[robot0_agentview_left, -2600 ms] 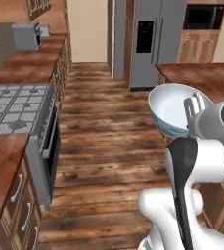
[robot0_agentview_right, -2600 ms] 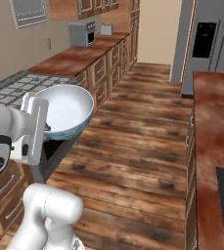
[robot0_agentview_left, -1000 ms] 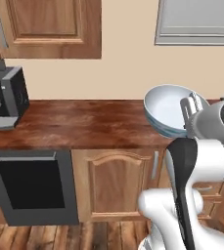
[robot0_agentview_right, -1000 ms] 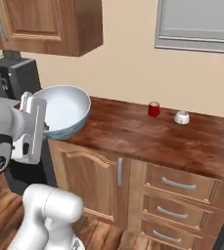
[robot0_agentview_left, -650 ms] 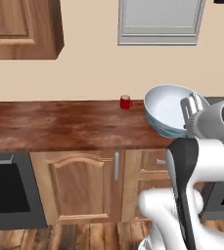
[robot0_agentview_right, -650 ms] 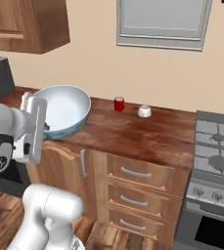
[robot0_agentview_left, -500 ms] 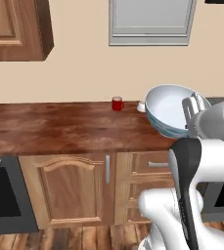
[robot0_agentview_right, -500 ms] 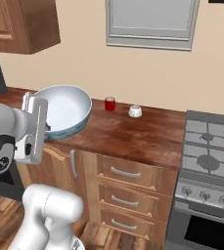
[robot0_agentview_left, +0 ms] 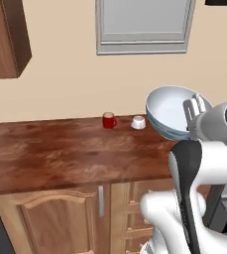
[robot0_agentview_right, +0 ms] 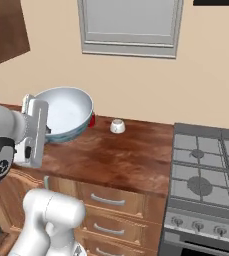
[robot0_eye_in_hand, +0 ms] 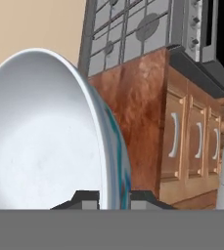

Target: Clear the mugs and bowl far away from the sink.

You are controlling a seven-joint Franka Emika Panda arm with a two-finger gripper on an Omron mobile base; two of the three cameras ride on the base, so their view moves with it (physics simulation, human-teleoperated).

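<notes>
Closest to the base, the gripper (robot0_eye_in_hand: 114, 197) has its fingers (robot0_eye_in_hand: 91, 199) pinched narrow on the rim of the bowl (robot0_agentview_left: 172, 111), carrying it roughly upright above the counter (robot0_agentview_left: 60, 158) for setting down here. Beyond it, near the wall, the red mug (robot0_agentview_left: 108, 120) and white mug (robot0_agentview_right: 117, 125) sit close together beside the stove (robot0_agentview_right: 206, 175), so the bowl probably belongs near them

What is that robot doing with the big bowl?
The robot's gripper is pinching the rim of the bowl and holding it up in the air, roughly upright, in front of a wooden counter. A red mug and a white mug sit on that counter by the wall. A stove is next to the counter.
</notes>
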